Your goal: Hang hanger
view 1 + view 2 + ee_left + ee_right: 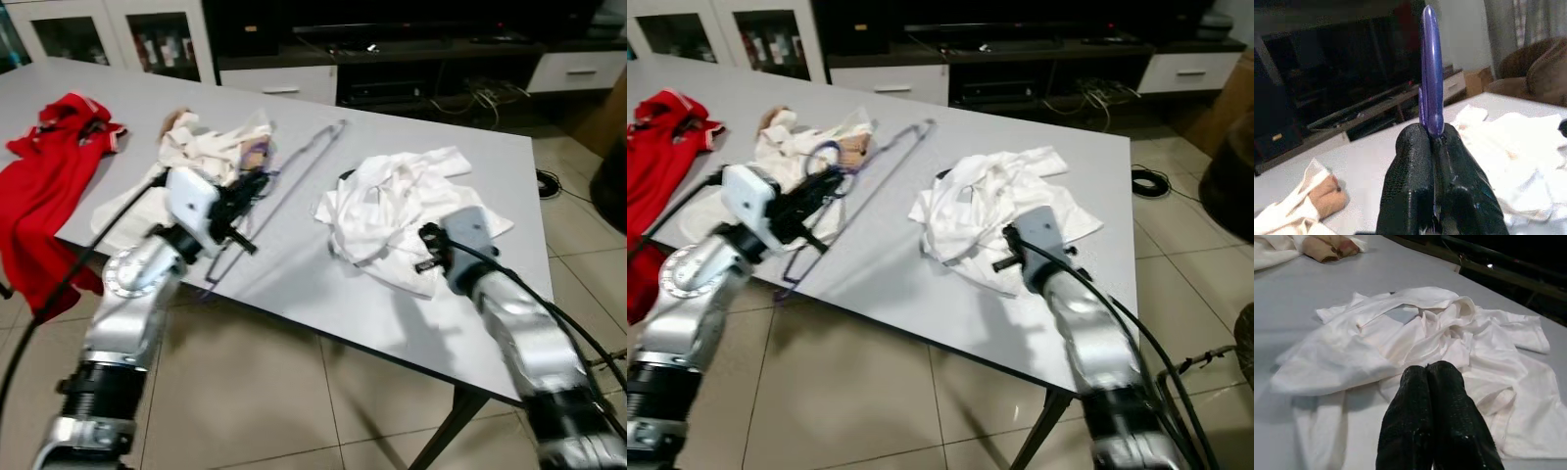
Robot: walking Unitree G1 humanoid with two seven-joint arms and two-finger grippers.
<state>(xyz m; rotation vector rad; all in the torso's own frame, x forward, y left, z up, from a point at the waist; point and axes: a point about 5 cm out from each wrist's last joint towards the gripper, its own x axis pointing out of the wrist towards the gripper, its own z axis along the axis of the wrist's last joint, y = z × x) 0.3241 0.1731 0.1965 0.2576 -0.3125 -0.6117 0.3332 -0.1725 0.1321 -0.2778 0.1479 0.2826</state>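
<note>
Left claw (1432, 147): my two fingers are pressed together on the purple hanger (294, 176), pinching its thin bar; the wrist view has it standing up out of the grip.
Hanger: its middle is in my left claw, one end reaches out over the front edge of the tabletop (431, 323), and the other slants away over the grey top toward the far side, between the two piles of cloth.
Right claw (1437, 382): fingers shut on nothing, poised just over the near edge of the white shirt (392, 211).
Other cloth: a cream garment (211, 142) lies bunched beside my left claw, and a red garment (49, 186) drapes off the tabletop's left end.
Done: I judge that the grasp on the hanger is secured.
Left: no rail or hook is visible, so the carrying and the hanging itself remain.
</note>
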